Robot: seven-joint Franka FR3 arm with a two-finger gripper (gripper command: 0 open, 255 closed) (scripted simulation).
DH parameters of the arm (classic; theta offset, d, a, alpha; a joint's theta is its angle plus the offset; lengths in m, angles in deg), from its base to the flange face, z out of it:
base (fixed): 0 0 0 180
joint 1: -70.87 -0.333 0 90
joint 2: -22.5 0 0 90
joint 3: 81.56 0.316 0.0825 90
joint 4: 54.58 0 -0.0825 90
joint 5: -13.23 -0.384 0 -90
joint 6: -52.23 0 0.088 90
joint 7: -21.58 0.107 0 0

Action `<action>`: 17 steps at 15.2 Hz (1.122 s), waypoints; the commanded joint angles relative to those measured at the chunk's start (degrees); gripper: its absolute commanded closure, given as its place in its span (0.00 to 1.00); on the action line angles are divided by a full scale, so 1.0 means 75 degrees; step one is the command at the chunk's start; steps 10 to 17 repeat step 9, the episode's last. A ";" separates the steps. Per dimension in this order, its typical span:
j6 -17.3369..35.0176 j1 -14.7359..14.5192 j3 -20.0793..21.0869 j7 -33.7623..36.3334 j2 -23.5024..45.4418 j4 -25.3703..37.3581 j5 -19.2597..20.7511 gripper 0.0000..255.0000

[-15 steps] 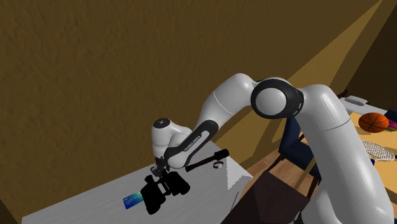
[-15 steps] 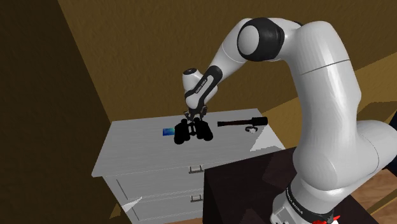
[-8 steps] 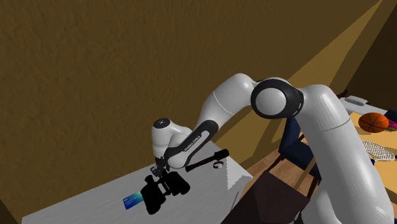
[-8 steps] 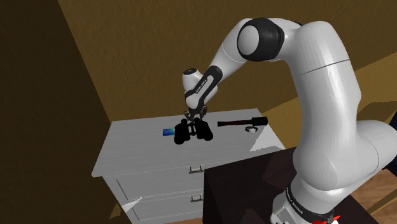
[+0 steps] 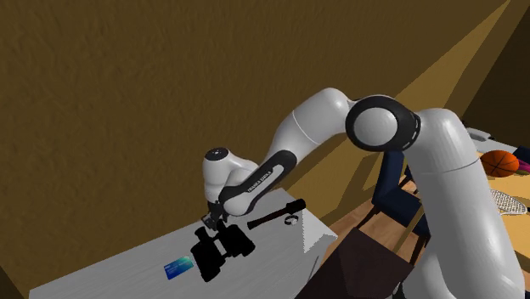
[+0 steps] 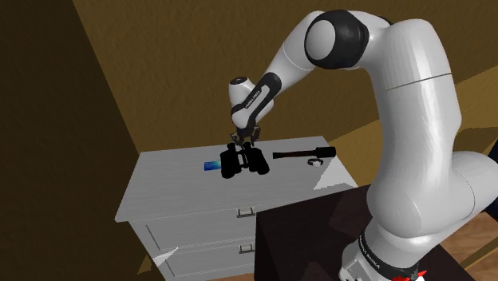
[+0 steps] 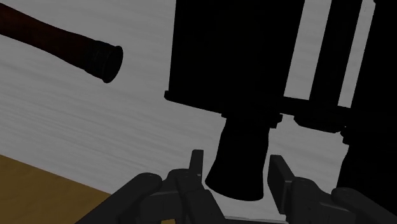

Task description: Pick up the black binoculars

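I've got the gripper pinching the binoculars by 1 eyepiece, with 2 fingers pressed on it. They sit at the dresser top, between a blue card on the second exterior view's left and a hammer on its right. I can't tell if they touch the top.

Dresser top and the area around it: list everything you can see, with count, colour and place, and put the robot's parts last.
black binoculars: one, black, at the middle of the dresser top, one eyepiece between the fingers
card: one, blue, on the dresser, beside the binoculars
hammer: one, dark, on the dresser, to the second exterior view's right of the binoculars
dresser: one, pale grey, with drawers
ball: one, orange, at the shoulder view's right edge
arm: one, white with dark joints
gripper: one, black, shut on the eyepiece
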 commanded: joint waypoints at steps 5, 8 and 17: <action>-0.0372 0.0101 0.0173 -0.0156 -0.0484 -0.0100 -0.0196 1.00; -0.0507 0.0142 0.0232 -0.0220 -0.0654 -0.0131 -0.0270 1.00; -0.0507 0.0142 0.0232 -0.0220 -0.0653 -0.0131 -0.0270 1.00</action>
